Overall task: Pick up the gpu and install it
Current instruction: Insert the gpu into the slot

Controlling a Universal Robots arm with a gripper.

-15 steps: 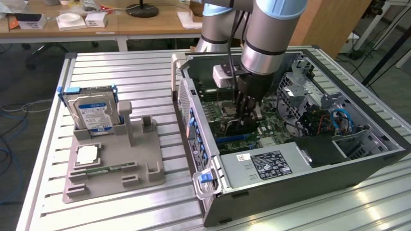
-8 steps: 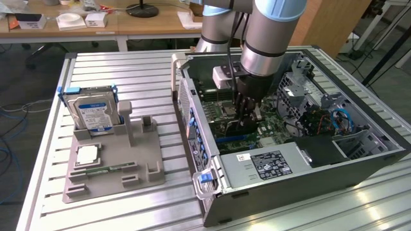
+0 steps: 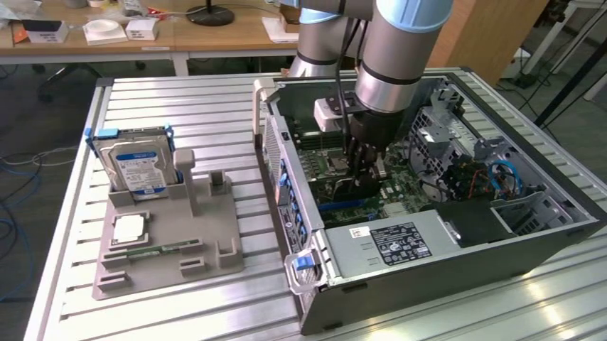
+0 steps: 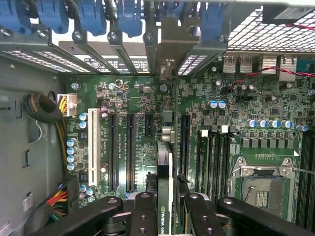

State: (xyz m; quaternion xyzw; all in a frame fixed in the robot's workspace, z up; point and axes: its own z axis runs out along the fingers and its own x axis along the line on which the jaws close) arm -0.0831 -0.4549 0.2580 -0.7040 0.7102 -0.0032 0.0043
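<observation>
The gpu (image 4: 165, 169) is a thin dark card seen edge-on, standing upright over the green motherboard (image 4: 236, 103) inside the open computer case (image 3: 531, 234). Its silver bracket (image 4: 167, 46) points at the row of rear slot covers. My gripper (image 4: 167, 216) is shut on the card, one black finger on each flat side. In the exterior view the gripper (image 3: 365, 167) reaches down into the case with the dark gpu (image 3: 346, 190) under its fingers. Whether the card's edge sits in a slot I cannot tell.
On the exterior view's left, a grey holder (image 3: 170, 234) carries a hard drive (image 3: 141, 167), a square chip (image 3: 128, 227) and a green memory stick (image 3: 156, 249). Inside the case are the power supply (image 3: 399, 241), a CPU socket (image 4: 261, 187) and cable bundles (image 4: 49, 113).
</observation>
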